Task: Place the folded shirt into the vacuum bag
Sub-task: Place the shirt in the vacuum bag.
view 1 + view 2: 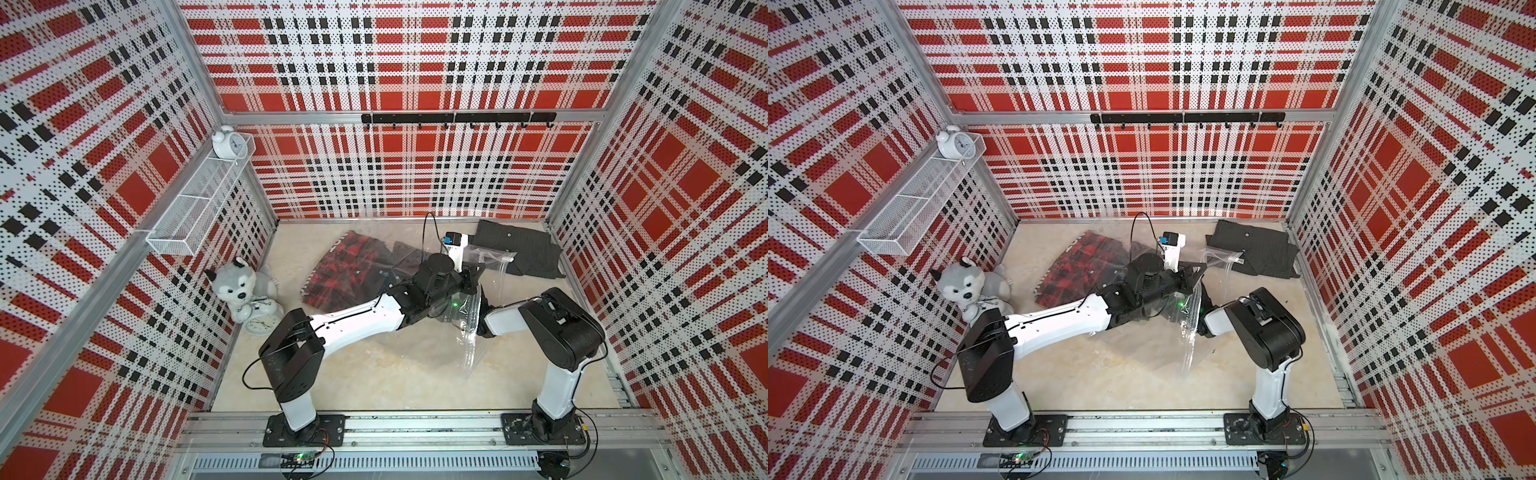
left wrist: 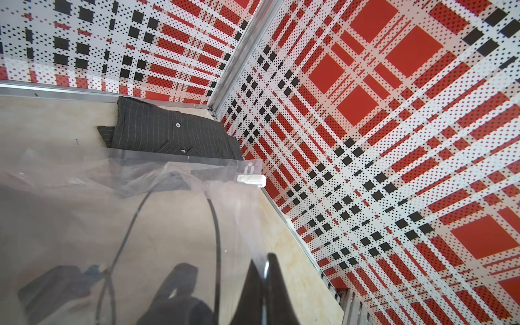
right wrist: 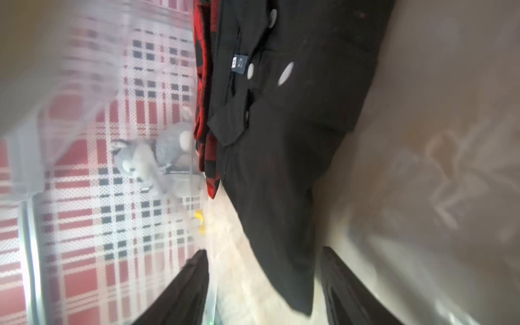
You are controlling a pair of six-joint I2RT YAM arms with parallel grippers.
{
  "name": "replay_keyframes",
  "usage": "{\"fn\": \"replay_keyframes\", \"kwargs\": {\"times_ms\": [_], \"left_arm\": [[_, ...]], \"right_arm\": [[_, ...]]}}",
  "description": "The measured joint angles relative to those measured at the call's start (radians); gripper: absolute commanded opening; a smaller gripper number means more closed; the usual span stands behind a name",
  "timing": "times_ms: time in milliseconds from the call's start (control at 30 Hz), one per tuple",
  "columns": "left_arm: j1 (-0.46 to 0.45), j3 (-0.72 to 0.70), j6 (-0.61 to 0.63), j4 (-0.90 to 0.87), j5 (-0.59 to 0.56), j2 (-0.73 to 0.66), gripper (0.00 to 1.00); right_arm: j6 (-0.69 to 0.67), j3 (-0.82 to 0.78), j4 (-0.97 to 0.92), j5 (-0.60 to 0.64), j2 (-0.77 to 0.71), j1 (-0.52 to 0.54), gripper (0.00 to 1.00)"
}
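Observation:
The vacuum bag (image 1: 469,332) lies across the middle of the floor, and its clear film (image 2: 168,213) is lifted at the mouth. My left gripper (image 1: 473,275) (image 2: 264,260) is shut on the bag's upper film near the slider clip (image 2: 251,180). My right arm (image 1: 557,328) reaches into the bag under the left arm, so its gripper is hidden in both top views. In the right wrist view my right gripper (image 3: 264,251) is open inside the bag, with a corner of a folded black shirt (image 3: 281,168) lying loose between its fingers. A red plaid shirt (image 1: 345,270) lies beside it in the bag.
A dark pinstriped folded shirt (image 1: 519,249) lies outside the bag in the back right corner. At the left wall are a husky plush (image 1: 239,286) and an alarm clock (image 1: 261,323). Above them, a wire shelf (image 1: 199,199) holds another clock (image 1: 227,143). A hook rail (image 1: 457,118) runs along the back wall.

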Motion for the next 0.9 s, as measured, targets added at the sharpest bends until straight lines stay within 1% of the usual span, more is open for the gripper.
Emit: {"fn": "replay_keyframes", "kwargs": {"times_ms": [233,433,600,733,800,900], "left_arm": [[0.023,-0.021,-0.003,0.026,0.012,-0.016,0.00],[0.059,-0.022,-0.005,0.027,0.027,-0.008,0.00],[0.076,-0.019,-0.006,0.027,0.027,0.034,0.00],[0.087,-0.019,-0.008,0.026,0.027,0.055,0.00],[0.095,-0.019,-0.008,0.026,0.026,0.057,0.00],[0.111,-0.019,-0.008,0.026,0.024,0.057,0.00]], "right_arm": [[-0.080,-0.144,-0.143,0.061,-0.208,-0.002,0.73],[-0.133,-0.248,-0.262,0.134,-0.472,-0.035,0.75],[-0.181,-0.282,-0.410,0.171,-0.686,-0.132,0.76],[-0.235,-0.279,-0.535,0.176,-0.849,-0.244,0.77],[-0.264,-0.270,-0.585,0.167,-0.889,-0.306,0.77],[-0.307,-0.250,-0.644,0.135,-0.894,-0.402,0.77]]}}
